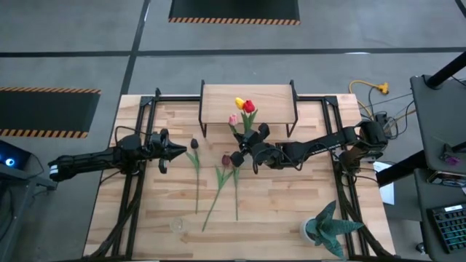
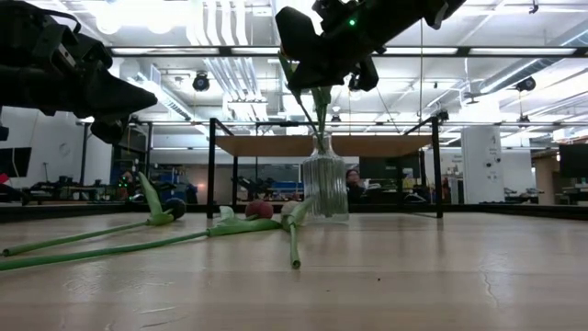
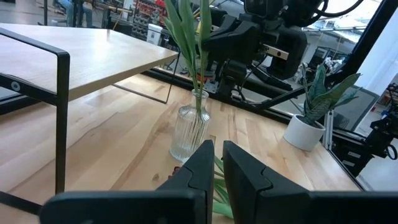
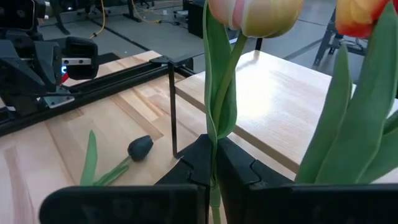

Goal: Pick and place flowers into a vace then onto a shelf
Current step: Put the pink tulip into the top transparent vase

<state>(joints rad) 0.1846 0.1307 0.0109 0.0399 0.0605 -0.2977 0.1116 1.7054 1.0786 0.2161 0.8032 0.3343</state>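
Note:
A ribbed clear vase (image 2: 324, 188) stands on the table in front of the shelf (image 1: 247, 102), with red (image 1: 249, 107) and yellow (image 1: 239, 102) tulips upright in it. My right gripper (image 4: 214, 149) is just above the vase, shut on a pink tulip (image 1: 233, 120). Three more tulips lie flat on the planks: a dark one (image 1: 194, 144), a maroon one (image 1: 226, 159) and a long stem (image 1: 235, 193). My left gripper (image 1: 182, 151) hovers shut at the left, level, touching nothing. My right gripper pinches the pink tulip's stem (image 4: 214, 134) between its two fingers, well below the head (image 4: 255, 15). The fingers come from the table's right, slanting slightly down, and lie across the upright stem. Below the fingers the stem (image 2: 322, 119) runs down into the vase.
A spiky potted plant (image 1: 331, 229) stands at the near right corner. A small clear glass (image 1: 176, 224) sits near the front edge at the left. Black frame rails (image 1: 135, 196) run along both sides of the table.

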